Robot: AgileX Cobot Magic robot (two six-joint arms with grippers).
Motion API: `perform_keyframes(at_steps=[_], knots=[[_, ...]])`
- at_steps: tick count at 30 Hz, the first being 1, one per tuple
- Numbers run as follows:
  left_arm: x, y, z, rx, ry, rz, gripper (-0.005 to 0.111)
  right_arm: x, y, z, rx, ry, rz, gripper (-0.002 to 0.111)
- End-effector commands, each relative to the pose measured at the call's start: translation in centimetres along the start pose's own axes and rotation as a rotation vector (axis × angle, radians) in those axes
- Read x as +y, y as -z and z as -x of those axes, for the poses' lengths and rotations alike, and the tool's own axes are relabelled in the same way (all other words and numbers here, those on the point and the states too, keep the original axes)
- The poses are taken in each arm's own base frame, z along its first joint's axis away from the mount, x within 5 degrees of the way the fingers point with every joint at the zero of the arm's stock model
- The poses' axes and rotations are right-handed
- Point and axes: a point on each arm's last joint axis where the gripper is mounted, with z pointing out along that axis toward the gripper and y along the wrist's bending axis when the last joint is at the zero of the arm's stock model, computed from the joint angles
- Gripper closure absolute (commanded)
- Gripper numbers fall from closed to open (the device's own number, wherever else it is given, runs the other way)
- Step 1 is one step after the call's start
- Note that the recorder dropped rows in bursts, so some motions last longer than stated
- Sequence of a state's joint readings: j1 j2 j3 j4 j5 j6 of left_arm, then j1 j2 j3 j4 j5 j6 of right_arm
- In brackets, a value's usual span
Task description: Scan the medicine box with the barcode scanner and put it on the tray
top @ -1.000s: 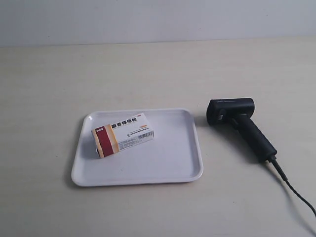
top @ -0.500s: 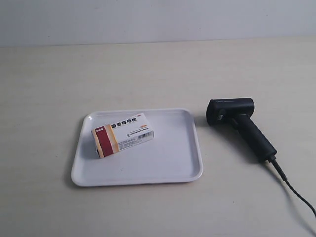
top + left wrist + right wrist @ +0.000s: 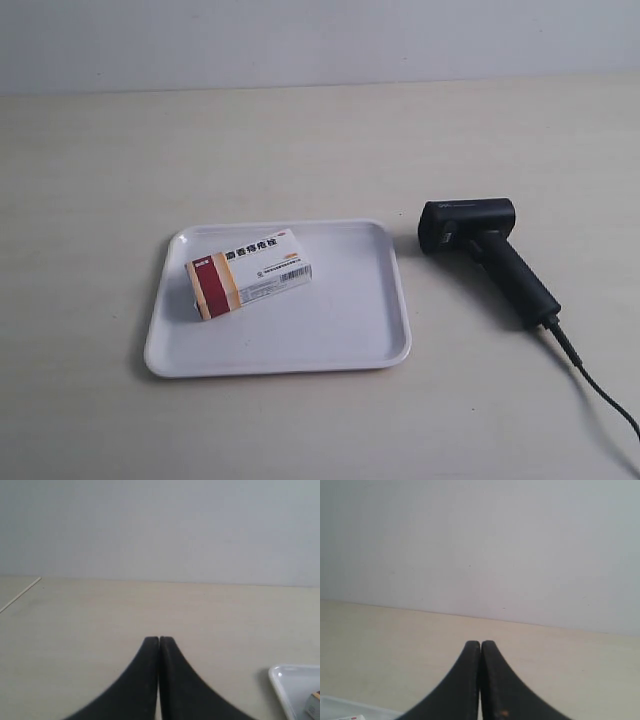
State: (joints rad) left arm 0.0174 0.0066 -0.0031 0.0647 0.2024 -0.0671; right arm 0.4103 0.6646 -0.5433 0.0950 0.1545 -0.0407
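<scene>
The medicine box [image 3: 248,271], white with a dark red and tan band at one end, lies flat on the white tray [image 3: 350,330] in the exterior view. To the tray's right the black barcode scanner [image 3: 485,250] lies on its side on the table, its cable [image 3: 590,385] trailing off toward the lower right. Neither arm shows in the exterior view. My left gripper [image 3: 159,639] is shut and holds nothing; a corner of the tray [image 3: 290,685] shows beside it. My right gripper [image 3: 480,643] is shut too, holding nothing, with the tray's edge [image 3: 350,707] low in that view.
A pale wooden tabletop [image 3: 320,150] stretches around the tray, and a plain light wall [image 3: 320,40] stands behind it.
</scene>
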Motion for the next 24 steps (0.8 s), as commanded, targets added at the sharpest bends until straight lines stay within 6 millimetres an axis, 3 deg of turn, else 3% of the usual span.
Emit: perform_keyframes(at_steps=[1,24], knots=[[0.11,0.03,-0.35,0.027,-0.007,0.013,0.104,-0.06,0.02,-0.02,-0.005,-0.001,-0.004,0.108],[0.11,0.04,-0.41,0.033,-0.008,0.014,0.104,-0.11,0.20,0.19,-0.048,0.015,-0.009,0.108]])
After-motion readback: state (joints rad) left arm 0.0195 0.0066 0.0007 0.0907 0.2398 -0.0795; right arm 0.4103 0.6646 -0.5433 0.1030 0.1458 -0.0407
